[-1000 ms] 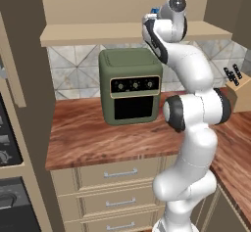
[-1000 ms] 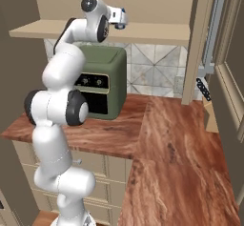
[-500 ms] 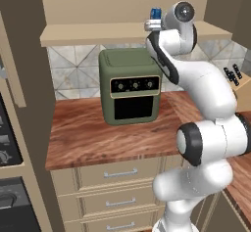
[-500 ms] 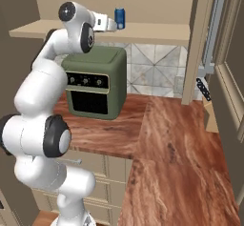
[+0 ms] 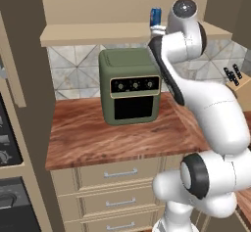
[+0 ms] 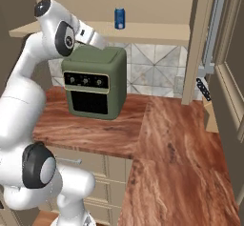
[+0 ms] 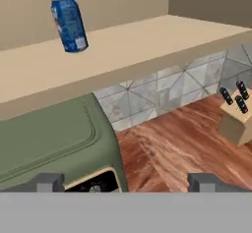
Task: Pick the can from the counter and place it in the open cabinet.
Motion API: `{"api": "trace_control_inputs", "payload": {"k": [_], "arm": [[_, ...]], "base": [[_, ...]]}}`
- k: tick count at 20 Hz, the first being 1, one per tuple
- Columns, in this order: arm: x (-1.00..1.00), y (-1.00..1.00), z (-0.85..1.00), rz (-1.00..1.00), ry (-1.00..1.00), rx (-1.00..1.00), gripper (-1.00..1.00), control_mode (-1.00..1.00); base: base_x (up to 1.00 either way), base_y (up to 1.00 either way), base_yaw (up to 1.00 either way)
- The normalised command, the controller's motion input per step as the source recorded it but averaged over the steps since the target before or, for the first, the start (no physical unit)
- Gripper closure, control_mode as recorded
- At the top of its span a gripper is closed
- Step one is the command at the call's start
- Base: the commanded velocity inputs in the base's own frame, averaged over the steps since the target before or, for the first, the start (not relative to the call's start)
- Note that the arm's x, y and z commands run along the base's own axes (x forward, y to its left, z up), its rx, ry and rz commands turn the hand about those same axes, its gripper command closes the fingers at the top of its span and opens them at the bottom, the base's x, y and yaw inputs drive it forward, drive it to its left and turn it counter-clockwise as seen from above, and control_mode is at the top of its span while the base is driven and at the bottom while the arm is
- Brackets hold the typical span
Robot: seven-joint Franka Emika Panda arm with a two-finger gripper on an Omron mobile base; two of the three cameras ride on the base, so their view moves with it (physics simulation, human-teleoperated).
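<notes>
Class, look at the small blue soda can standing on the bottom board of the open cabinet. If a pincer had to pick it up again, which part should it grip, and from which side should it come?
Grip the small blue soda can across the middle of its round body, coming level from the open front of the tan wall cabinet. It stands upright about midway back on the board, with its curved sides exposed to the front, and the cabinet's back wall blocks the far side. The green toaster oven sits below.

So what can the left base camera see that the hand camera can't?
The left base view alone shows the robot's white arm, the drawers under the counter, and the black oven at the left edge. The hand view alone shows the two dark tips of the tool, set wide apart with nothing between them. Both show the blue can standing on the cabinet shelf, the green toaster oven, the wooden counter, the tiled wall and the knife block.
</notes>
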Motion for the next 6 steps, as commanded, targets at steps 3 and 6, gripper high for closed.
{"api": "trace_control_inputs", "payload": {"k": [3, 6], "arm": [[-1.00, 0.00, -0.07, -0.08, 0.26, 0.36, -1.00, -1.00], [-1.00, -0.01, -0.10, -0.10, 0.34, 0.39, -1.00, -1.00]], "base": [[0.00, 0.00, 0.00], [0.00, 0.00, 0.00]]}}
